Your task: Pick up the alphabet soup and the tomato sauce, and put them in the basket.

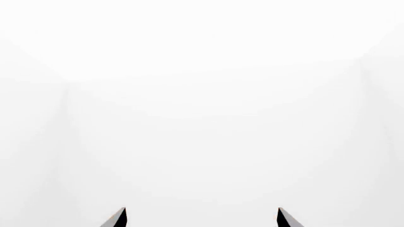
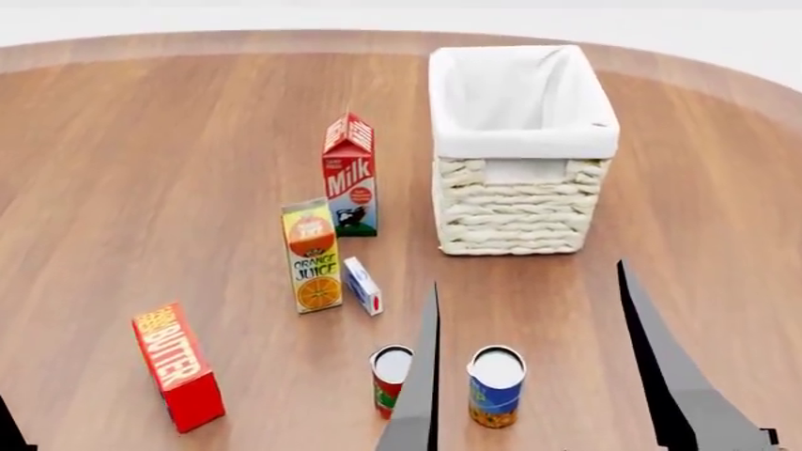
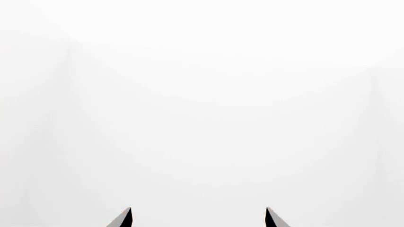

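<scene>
Right gripper [image 2: 527,362]: two dark tapered fingers rise from the 6 o'clock edge of the head view, set well apart, jaws spread wide; one fingertip [image 2: 434,291] points to 12 o'clock, the other leans toward 11. Right wrist view: both tips [image 3: 126,216] apart against blank white. Left gripper [image 1: 200,216]: its wrist view likewise shows two separated tips, nothing between. Left arm barely visible at head view's 7 o'clock corner.

Alphabet soup [image 2: 497,387]: blue, yellow-orange label
Tomato sauce [image 2: 391,379]: red-and-green label
Basket [image 2: 520,202]: cream wicker, white liner
Table [image 2: 150,169]: brown woodgrain
</scene>
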Tool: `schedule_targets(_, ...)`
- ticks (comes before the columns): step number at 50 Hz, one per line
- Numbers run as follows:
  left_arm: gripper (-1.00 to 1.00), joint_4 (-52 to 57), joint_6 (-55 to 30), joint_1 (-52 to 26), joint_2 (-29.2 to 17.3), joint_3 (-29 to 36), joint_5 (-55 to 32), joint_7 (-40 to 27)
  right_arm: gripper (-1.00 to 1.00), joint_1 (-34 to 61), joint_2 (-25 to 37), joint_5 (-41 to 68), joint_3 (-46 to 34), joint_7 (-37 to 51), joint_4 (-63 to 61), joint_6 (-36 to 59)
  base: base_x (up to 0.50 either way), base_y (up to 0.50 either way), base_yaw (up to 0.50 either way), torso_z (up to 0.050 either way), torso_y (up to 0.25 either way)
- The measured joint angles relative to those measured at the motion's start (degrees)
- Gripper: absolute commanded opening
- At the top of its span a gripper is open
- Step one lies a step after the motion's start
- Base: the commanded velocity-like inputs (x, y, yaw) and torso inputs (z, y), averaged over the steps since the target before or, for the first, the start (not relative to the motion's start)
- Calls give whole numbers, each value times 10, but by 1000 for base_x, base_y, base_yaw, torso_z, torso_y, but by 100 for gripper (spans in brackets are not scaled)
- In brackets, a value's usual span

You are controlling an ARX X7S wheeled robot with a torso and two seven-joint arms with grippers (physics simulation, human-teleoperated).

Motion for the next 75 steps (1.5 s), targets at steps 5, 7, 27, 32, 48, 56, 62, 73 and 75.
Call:
schedule_targets(5,100,0,0,1,-3,1,0,-2,100,1,3,1,-1,3,-2,3,285,0,0,0,0)
schedule_targets(7,100,0,0,1,-4,1,0,-3,100,3,3,1,-2,4,-3,5,287,0,0,0,0)
schedule_targets(27,100,-1,2,2,-12,6,-1,-11,100,-1,13,5,-7,16,0,-4,284,0,0,0,0)
schedule_targets(32,100,1,1,2,-14,7,-1,-13,100,-1,15,7,-8,18,-1,-3,284,0,0,0,0)
schedule_targets(48,100,5,-7,-4,-21,15,1,-19,100,2,20,10,-12,26,-5,-1,341,0,0,0,1)
schedule_targets(56,100,4,-6,-4,-24,18,1,-21,100,3,23,12,-15,30,-7,0,387,0,0,0,0)
schedule_targets(62,100,3,-4,-5,-26,21,1,-24,100,2,25,13,-16,32,-5,-3,389,0,0,0,0)
schedule_targets(73,100,0,-1,-5,-28,25,0,-28,100,-2,29,14,-20,38,-2,-11,389,0,0,0,1)
schedule_targets(75,100,0,1,-4,-28,25,0,-29,100,-1,30,14,-21,38,-3,-8,393,0,0,0,0)
